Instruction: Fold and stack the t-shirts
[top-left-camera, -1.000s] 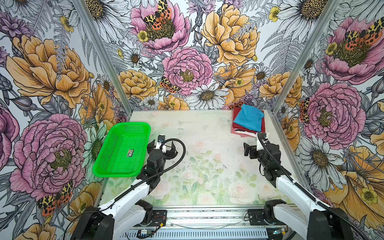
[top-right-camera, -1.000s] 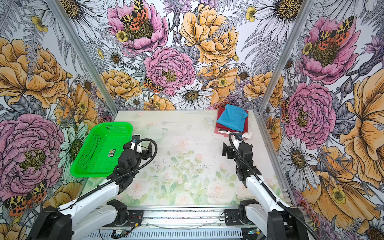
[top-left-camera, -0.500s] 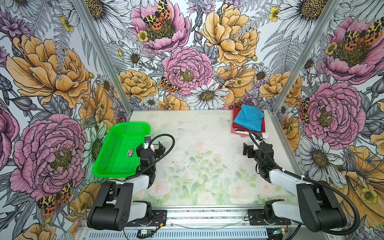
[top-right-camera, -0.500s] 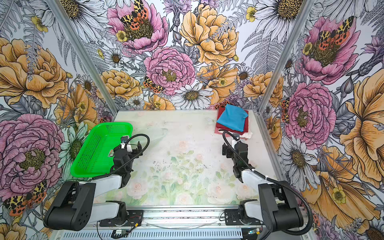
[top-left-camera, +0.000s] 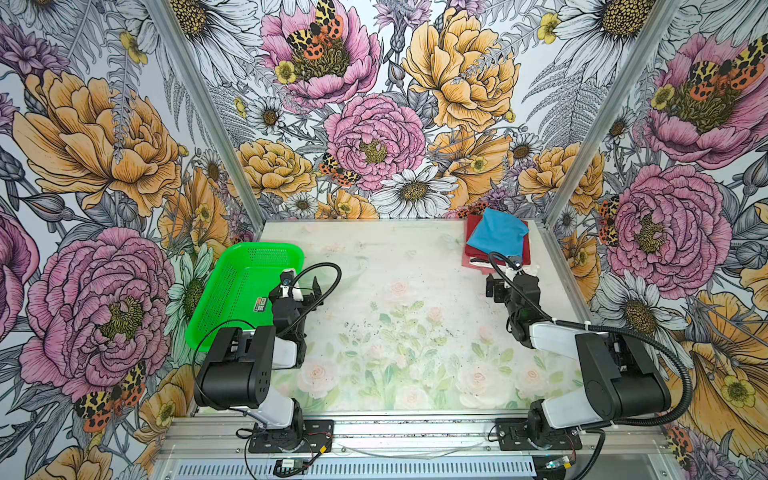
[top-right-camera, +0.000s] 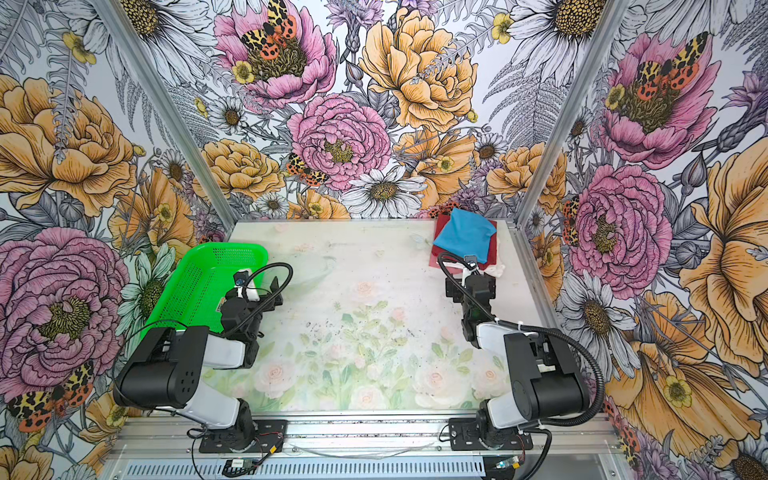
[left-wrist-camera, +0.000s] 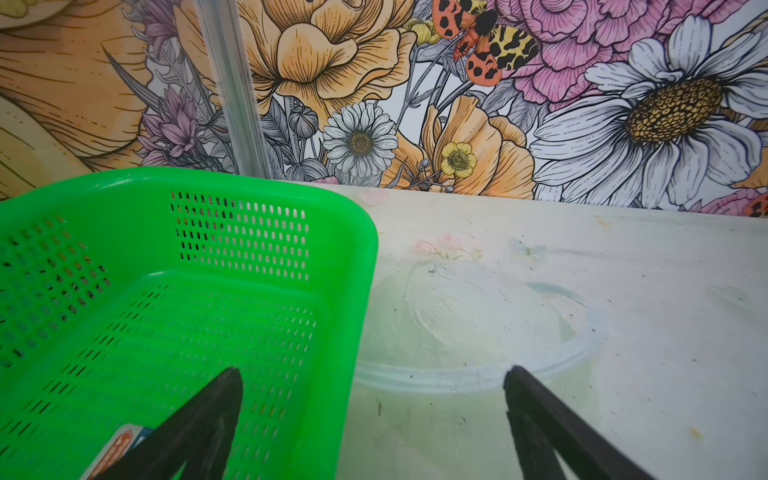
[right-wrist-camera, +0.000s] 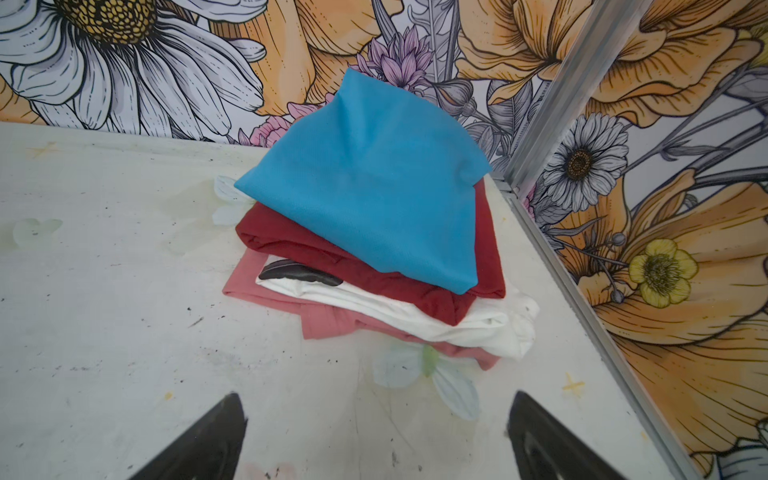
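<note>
In both top views the folded t-shirts (top-left-camera: 496, 237) sit stacked in the far right corner, clear of the work area, and the job looks finished.

Left wrist view: the left gripper (left-wrist-camera: 372, 372) is spread wide and empty, straddling the rim of the green mesh basket (left-wrist-camera: 353, 257).

Right wrist view: the right gripper (right-wrist-camera: 376, 397) is wide, empty and facing the stack. The sky-blue shirt (right-wrist-camera: 374, 178) lies askew on top, its near edge slanting across the stack.

Cannot read the sticker (top-left-camera: 261, 303) in the basket (top-left-camera: 249, 247) at the left: too small in both top views, cut by the edge and a finger (left-wrist-camera: 199, 419) of the left gripper (left-wrist-camera: 372, 370) in the left wrist view. At the far right, cannot see most of the pink t-shirt (right-wrist-camera: 328, 325) or white t-shirt (right-wrist-camera: 415, 316) under the dark red t-shirt (right-wrist-camera: 291, 241) and blue t-shirt (right-wrist-camera: 374, 178), nor the whole dark print (right-wrist-camera: 299, 274).
</note>
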